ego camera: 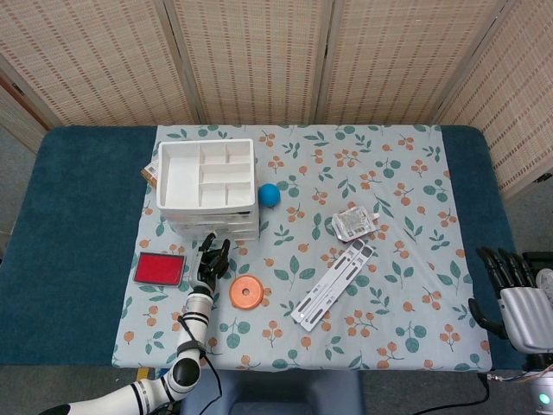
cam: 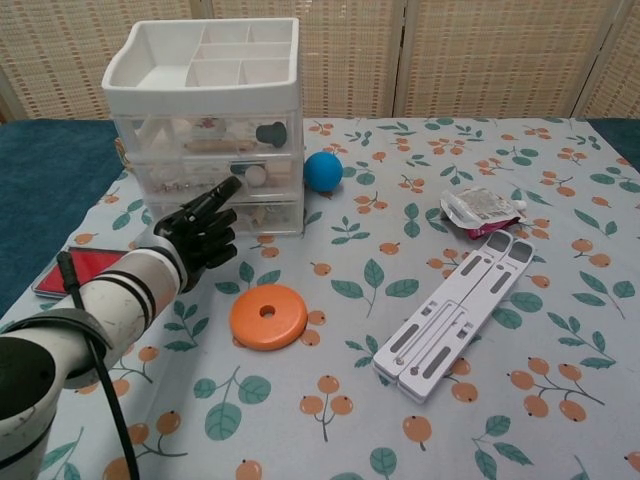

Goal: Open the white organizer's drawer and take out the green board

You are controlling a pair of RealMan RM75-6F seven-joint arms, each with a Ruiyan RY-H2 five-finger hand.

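The black left hand (cam: 200, 232) holds nothing, one finger pointing at the white plastic organizer (cam: 205, 125); poking could push the closed drawers' organizer away.

Staged robot-teleoperation test area, probably a lab. A counter (ego camera: 78, 259) padded in dark blue carries a leaf-and-berry patterned cloth (ego camera: 406, 173). Woven folding screens (ego camera: 251, 56) close off the whole 12 o'clock side, hiding any room behind. Unrelated practice items lie scattered: white organizer (ego camera: 207, 186) at 10 o'clock, blue ball (ego camera: 270, 194), orange disc (ego camera: 246, 292), white folding stand (ego camera: 333, 285), red card (ego camera: 160, 269). A cabled robot arm (cam: 70, 340) enters at 7 o'clock.
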